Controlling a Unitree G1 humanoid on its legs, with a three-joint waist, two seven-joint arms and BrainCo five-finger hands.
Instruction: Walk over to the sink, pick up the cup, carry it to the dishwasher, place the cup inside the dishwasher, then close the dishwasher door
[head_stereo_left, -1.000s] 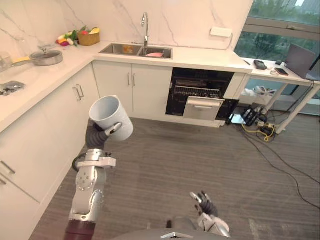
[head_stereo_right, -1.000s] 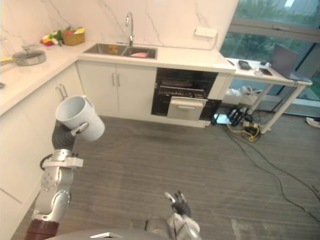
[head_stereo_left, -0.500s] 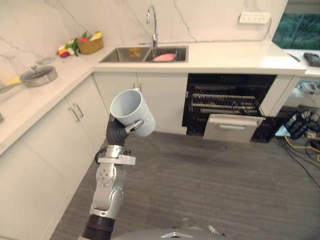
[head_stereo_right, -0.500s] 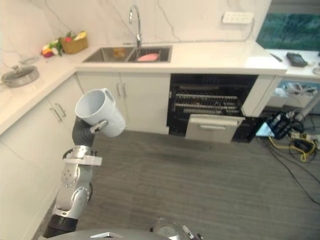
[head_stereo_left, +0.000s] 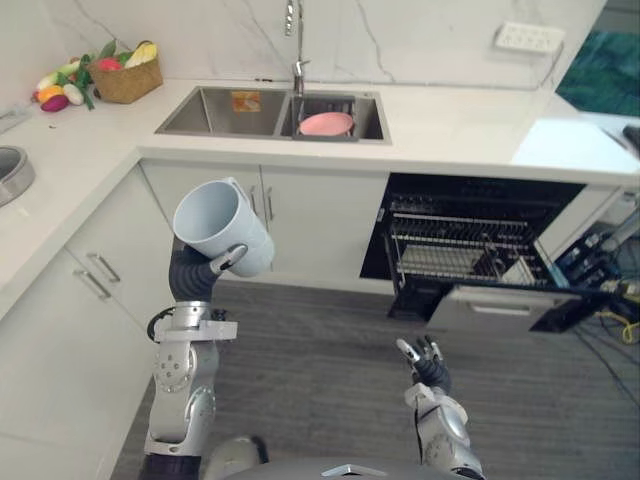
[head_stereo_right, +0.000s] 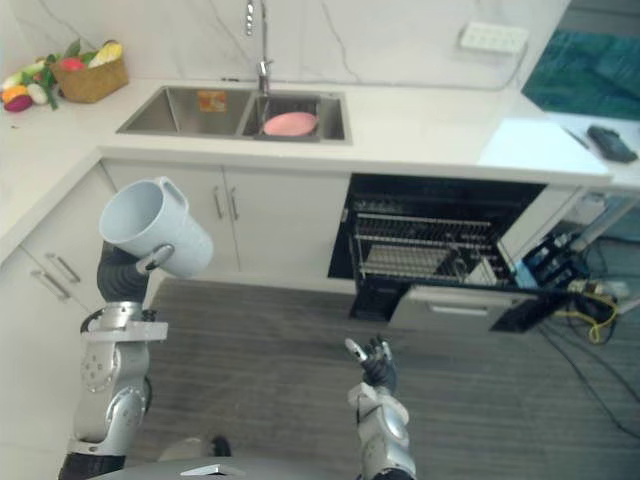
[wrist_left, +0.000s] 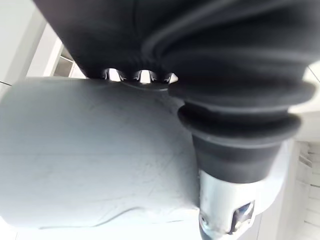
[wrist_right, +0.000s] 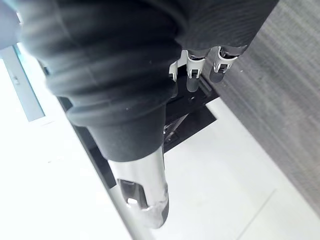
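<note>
A large white cup (head_stereo_left: 220, 225) is held up at chest height, mouth tilted up and to the left, with my left hand (head_stereo_left: 229, 258) shut on it from below; the thumb (wrist_left: 224, 210) lies against the cup's wall (wrist_left: 90, 160). It hangs in front of the white cabinets under the sink (head_stereo_left: 230, 110). To the right the dishwasher (head_stereo_left: 480, 235) stands open, its wire rack (head_stereo_right: 425, 258) exposed and its front pulled out like a drawer. My right hand (head_stereo_left: 426, 357) is low at the centre, open and holding nothing, with its fingers (wrist_right: 193, 67) relaxed.
A pink bowl (head_stereo_left: 325, 123) lies in the sink's right basin below the faucet (head_stereo_left: 294, 35). A basket of fruit (head_stereo_left: 125, 80) sits on the left counter, a pan (head_stereo_left: 8, 172) nearer. Cables (head_stereo_left: 622, 290) lie on the floor right of the dishwasher. Grey floor stretches ahead.
The camera has moved closer to the sink and dishwasher, so the scene has shifted. The cup stays in my left hand. My right hand shows again low at the centre.
</note>
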